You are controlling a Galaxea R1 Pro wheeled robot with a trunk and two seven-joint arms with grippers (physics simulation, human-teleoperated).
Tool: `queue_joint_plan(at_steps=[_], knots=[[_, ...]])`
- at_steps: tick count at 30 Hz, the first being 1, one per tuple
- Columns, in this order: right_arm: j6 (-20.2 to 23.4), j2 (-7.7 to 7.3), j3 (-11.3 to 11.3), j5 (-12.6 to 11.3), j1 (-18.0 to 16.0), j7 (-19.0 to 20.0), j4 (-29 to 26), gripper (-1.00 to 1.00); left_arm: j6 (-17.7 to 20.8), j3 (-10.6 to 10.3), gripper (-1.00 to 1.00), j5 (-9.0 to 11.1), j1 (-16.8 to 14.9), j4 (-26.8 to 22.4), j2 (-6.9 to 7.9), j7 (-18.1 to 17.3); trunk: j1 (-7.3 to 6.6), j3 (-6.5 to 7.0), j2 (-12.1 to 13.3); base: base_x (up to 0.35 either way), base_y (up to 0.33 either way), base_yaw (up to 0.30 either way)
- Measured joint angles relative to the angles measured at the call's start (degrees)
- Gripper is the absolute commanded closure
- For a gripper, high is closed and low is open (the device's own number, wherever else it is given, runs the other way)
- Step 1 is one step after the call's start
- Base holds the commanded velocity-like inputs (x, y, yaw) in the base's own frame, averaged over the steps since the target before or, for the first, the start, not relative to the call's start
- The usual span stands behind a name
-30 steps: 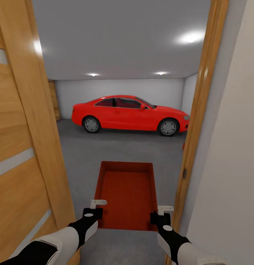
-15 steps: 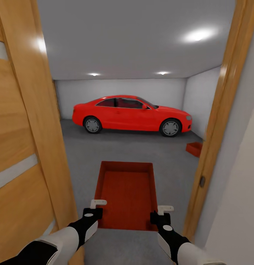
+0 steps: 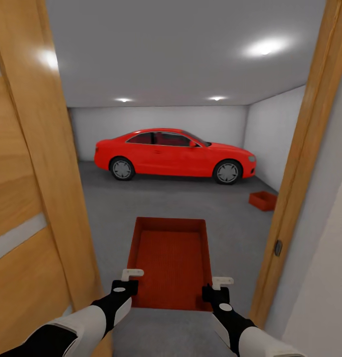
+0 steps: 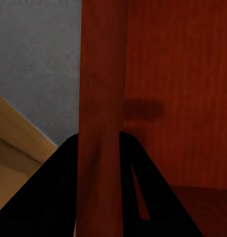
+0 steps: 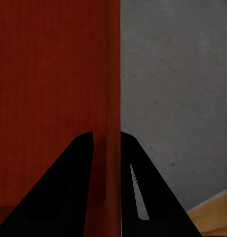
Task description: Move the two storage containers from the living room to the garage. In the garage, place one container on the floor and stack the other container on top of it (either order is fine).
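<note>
I'm in the doorway to the garage w/ one storage container [image 3: 171, 263] carried out front, low, between both arms. Left gripper [image 3: 132, 276] is clamped on its left side wall near the near corner; the wrist view shows the wall [image 4: 101, 118] pinched between the dark fingers. Right gripper [image 3: 219, 284] is likewise closed on the right wall [image 5: 112, 98].

Step in hand, as I judge it: drive through and head for the second container [image 3: 262, 200], which sits on the concrete floor [image 3: 156, 198] near the right wall, fwd of the red car [image 3: 173, 152]. To do it well I'd keep centred between the wood door [image 3: 27, 208] and the door frame [image 3: 300, 163], box level, both grips even, slow turn right once past the frame.

Carried box: open side up, long axis pointing straight ahead, away from me.
</note>
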Motion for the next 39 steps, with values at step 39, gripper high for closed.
queue_joint_plan(at_steps=[39], knots=[[0.1, 0.01, 0.0, 0.0, 0.0, 0.0, -0.1, 1.0, 0.0, 0.0, 1.0, 0.0, 0.0, 0.0, 0.02, 0.0, 0.0, 0.0, 0.0, 0.017, 0.035, -0.03]])
